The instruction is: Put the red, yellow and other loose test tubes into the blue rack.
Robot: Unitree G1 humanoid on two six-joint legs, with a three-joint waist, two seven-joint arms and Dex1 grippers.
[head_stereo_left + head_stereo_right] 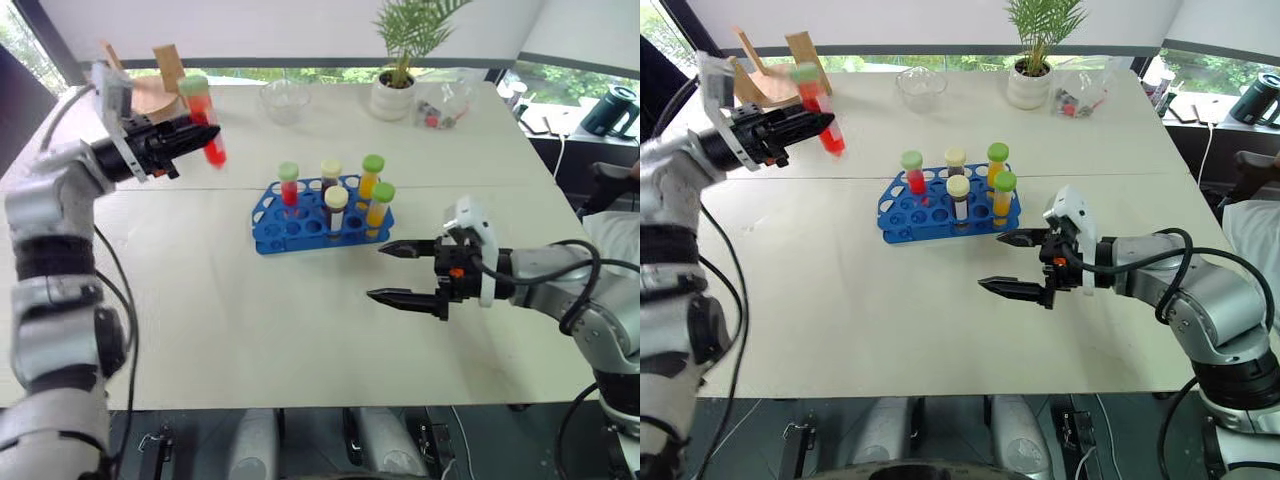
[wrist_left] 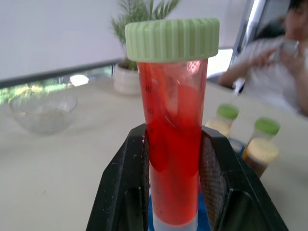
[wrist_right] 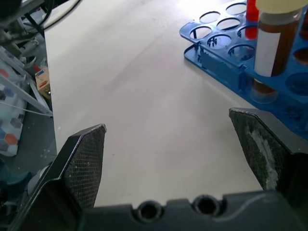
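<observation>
Claws at work over a pale worktop, seen from the head: the left claw is raised off the surface at the far left, clamped on a red tube with a green cap, held tilted in the air well apart from the blue rack. The rack sits mid-worktop with five capped tubes upright in its holes: one red, two yellow, two dark with cream caps. Near its right end, the right claw hovers with fingers wide apart and nothing between them. A glass bowl, a potted plant and a wooden stand line the far edge.

Left wrist view: both black fingers press the sides of the red tube, cap uppermost; racked tubes and a seated person show behind.

Right wrist view: fingers spread over bare worktop, the rack just beyond them, a dark tube standing in it.
</observation>
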